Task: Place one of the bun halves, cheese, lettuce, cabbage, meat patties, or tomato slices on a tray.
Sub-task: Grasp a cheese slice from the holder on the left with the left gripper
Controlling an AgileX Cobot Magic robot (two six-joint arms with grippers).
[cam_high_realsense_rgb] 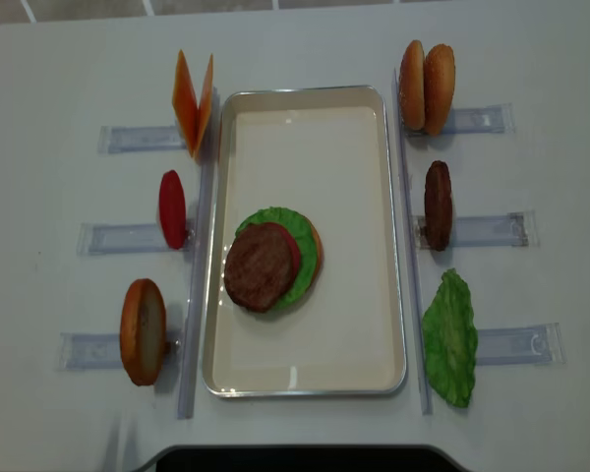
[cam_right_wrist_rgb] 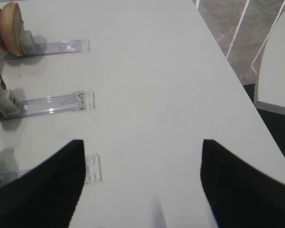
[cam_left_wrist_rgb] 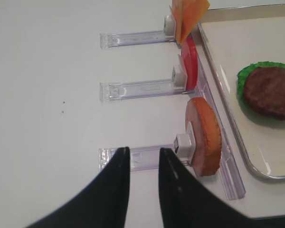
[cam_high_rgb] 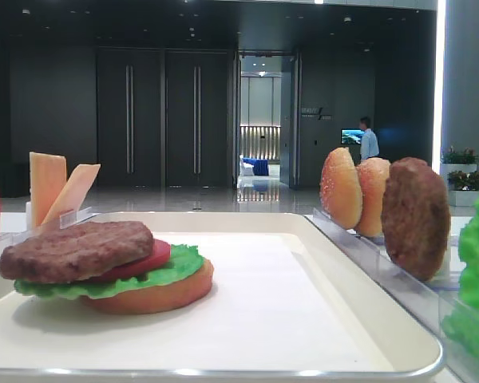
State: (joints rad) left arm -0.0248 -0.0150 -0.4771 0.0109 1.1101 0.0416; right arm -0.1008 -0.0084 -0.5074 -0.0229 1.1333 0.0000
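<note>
Cream tray [cam_high_realsense_rgb: 382,236] with raised rim, my grainy brown patty [cam_high_realsense_rgb: 261,266] stacked on frilly lettuce [cam_high_realsense_rgb: 305,236], left hand [cam_left_wrist_rgb: 143,154] narrowly parted, empty, right hand [cam_right_wrist_rgb: 142,147] spread wide.

surface: white table [cam_high_realsense_rgb: 305,39] | on it: tray [cam_high_realsense_rgb: 305,98]; six clear holders [cam_high_realsense_rgb: 492,231]

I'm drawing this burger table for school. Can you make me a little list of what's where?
tray: middle of table
stack on tray: bun half, lettuce, tomato slice, meat patty on top
left holders: cheese slices, tomato slice, bun half
right holders: two bun halves, meat patty, lettuce leaf
left hand: narrowly open, empty
right hand: wide open, empty
</note>
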